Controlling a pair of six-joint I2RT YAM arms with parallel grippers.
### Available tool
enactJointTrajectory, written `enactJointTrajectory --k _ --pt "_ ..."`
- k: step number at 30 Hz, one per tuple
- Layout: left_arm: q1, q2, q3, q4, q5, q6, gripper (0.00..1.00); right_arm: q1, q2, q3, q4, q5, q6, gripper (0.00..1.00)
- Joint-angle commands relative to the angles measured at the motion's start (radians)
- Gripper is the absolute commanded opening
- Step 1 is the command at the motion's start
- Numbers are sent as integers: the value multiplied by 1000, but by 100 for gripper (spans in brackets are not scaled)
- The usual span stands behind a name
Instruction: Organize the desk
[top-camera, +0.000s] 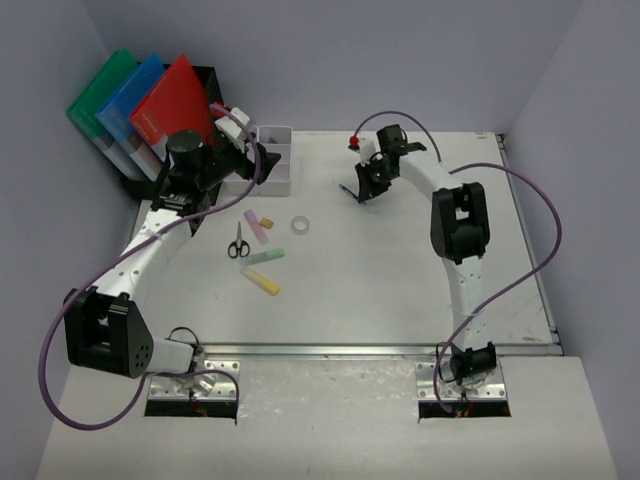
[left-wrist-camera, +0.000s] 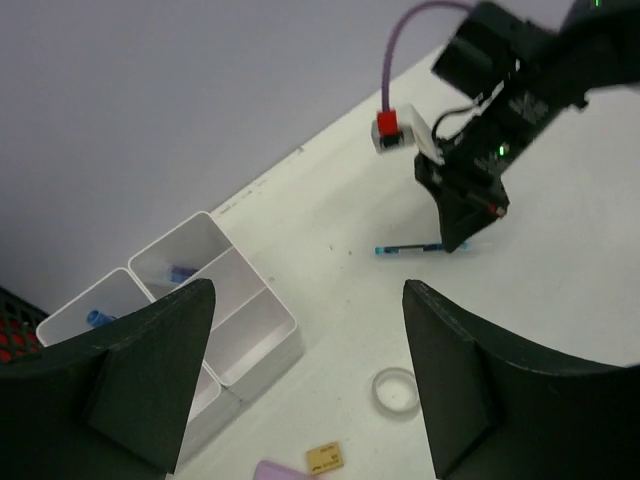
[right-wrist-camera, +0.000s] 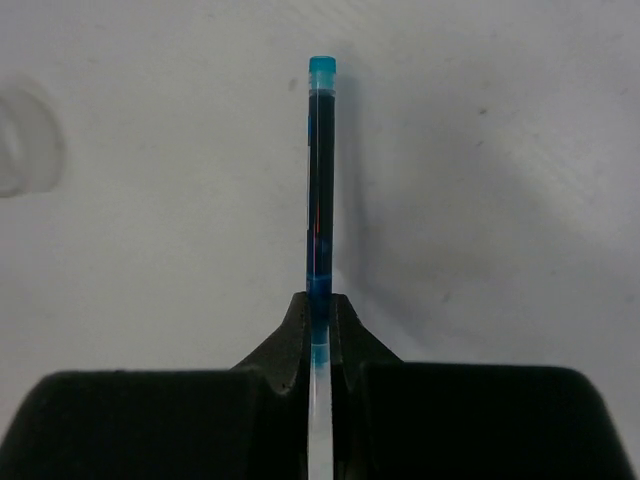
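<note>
The right gripper (right-wrist-camera: 320, 305) is clamped on one end of a blue pen (right-wrist-camera: 320, 180), low at the worktop (top-camera: 400, 270) near the middle of its far edge. Whether the pen rests on the worktop I cannot tell. The left gripper (left-wrist-camera: 307, 290) is spread apart and holds nothing, raised above the worktop's far left corner by the white tray (left-wrist-camera: 262, 350).

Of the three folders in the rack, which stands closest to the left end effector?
The red folder, rightmost of the three. The blue folder and green folder sit farther left, away from the left end effector.
</note>
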Motion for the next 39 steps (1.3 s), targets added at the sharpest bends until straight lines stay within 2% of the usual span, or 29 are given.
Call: enactJointTrajectory --k 1,2,5,9,14,18,23,28,35,37,38,39 --pt "-91 -20 -42 -100 200 275 72 -24 -251 -118 -51 -289 344 0" --pt "-103 -20 -57 -108 195 292 72 -22 -289 -129 -24 -303 402 0" --pt "-245 -18 -102 -125 187 486 73 -13 -371 -252 54 -461 642 0" --pt "-351 16 -102 -94 218 611 74 -6 -400 -329 136 -617 837 0" --pt "-413 86 -40 -113 246 713 73 -6 -430 -400 187 -690 958 0" --pt "-459 150 25 -163 245 773 66 -6 -446 -457 261 -767 1098 0" --pt "-467 207 70 -244 244 854 56 -6 -464 -512 341 -840 1170 0" --pt "-468 236 93 -309 266 926 49 -7 -477 -536 351 -845 1182 0" --pt "-469 275 128 -346 224 968 28 -3 -487 -572 397 -883 1231 0" --pt "-468 277 131 -339 210 963 11 -4 -493 -586 409 -887 1233 0" --pt "-468 274 129 -327 207 953 4 -5 -493 -599 429 -899 1234 7" --pt "-467 268 122 -302 200 929 0 -8 -491 -611 452 -911 1232 22"
